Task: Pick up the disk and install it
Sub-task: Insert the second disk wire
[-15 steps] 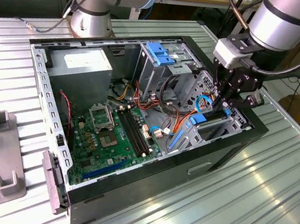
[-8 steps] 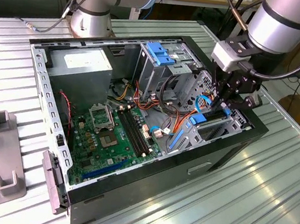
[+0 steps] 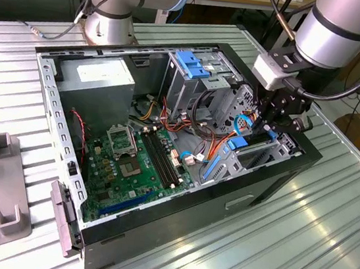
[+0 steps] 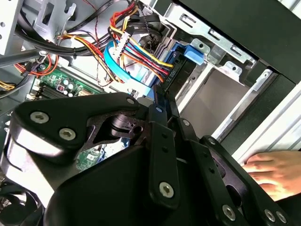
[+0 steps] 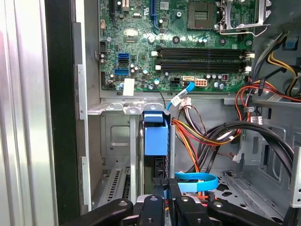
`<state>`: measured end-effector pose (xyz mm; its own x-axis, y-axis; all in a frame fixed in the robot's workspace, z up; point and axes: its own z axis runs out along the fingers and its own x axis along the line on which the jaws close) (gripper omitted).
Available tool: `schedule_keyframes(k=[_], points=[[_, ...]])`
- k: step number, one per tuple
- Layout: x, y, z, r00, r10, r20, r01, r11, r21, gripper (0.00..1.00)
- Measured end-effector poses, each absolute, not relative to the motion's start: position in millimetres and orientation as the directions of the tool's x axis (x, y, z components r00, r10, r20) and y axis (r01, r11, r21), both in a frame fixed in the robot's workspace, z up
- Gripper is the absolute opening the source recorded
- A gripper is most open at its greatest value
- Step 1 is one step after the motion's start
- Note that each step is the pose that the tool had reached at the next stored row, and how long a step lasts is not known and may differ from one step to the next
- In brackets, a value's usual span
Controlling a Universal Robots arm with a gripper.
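Tool [image 5: 164, 200] fingers nearly closed, clamping the disk [image 5: 155, 136] edge.

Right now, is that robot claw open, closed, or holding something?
Gripper: closed on the disk, which stands on edge in its slot in the computer case.

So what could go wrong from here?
1. Snag: the gripper sits right beside the orange wire bundle and the blue cable; a move could catch or tug them.
2. Pinch: a hand rests at the case edge, close to the arm.
3. Jam: the disk looks edge-on in the narrow bay; any tilt could bind it on the rails.
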<state>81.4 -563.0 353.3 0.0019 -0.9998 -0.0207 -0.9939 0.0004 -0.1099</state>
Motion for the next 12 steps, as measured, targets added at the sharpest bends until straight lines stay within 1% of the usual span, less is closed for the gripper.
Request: schedule_keyframes(k=[6, 12], points=[[80.2, -564.9, 352.3, 0.007, -1.000, -0.025, -0.992, -0.004, -0.124, 0.16], [78.0, -565.3, 351.9, 0.010, -1.000, -0.028, -0.992, -0.006, -0.127, 0.16]])
